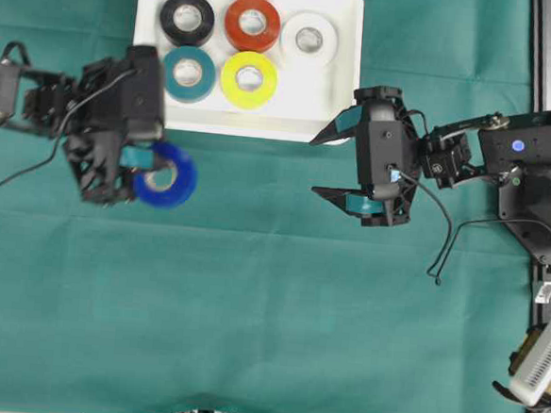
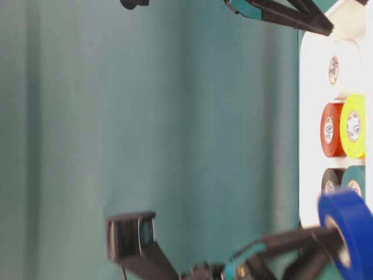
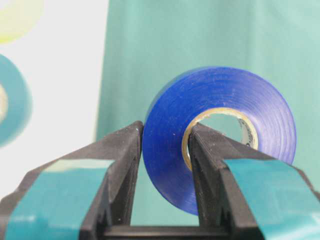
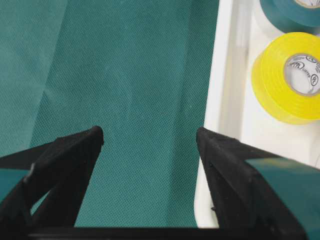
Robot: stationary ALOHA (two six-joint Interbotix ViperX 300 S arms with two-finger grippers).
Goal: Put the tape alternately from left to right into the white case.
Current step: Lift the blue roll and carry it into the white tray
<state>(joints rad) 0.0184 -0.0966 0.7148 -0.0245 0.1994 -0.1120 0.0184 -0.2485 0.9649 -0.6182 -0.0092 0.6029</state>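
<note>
The blue roll (image 1: 167,177) of tape sits pinched in the left gripper (image 1: 144,164): one finger (image 3: 122,165) presses the outer face of the ring, the other (image 3: 210,165) reaches through the cardboard core, so the roll's wall is clamped between them. From overhead, this arm comes in from the left edge, its wrist just off the near-left corner of the white case (image 1: 335,97), and the roll juts past the fingertips over the green cloth (image 1: 268,319), outside the rim. The table-level view shows the blue roll (image 2: 348,233) standing on edge in the grip, above the cloth rather than flat on it.

The right gripper (image 1: 328,165) reaches in from the right with its two fingers spread wide and nothing between them. One fingertip (image 1: 320,138) lies at the case's near-right corner, the other (image 1: 326,193) over bare cloth. The right wrist view makes this plainer: the case's rim (image 4: 220,100) runs just beyond one fingertip (image 4: 205,137), and the yellow roll (image 4: 290,75) lies flat inside, further past that finger.

Overhead, five rolls lie flat in the case: black (image 1: 186,18), red (image 1: 251,21) and white (image 1: 309,39) along the far side, teal (image 1: 189,73) and yellow in front. The teal one is nearest the left wrist. In the left wrist view the teal roll (image 3: 12,105) and the yellow one (image 3: 17,17) are only blurs beyond the outer finger.
</note>
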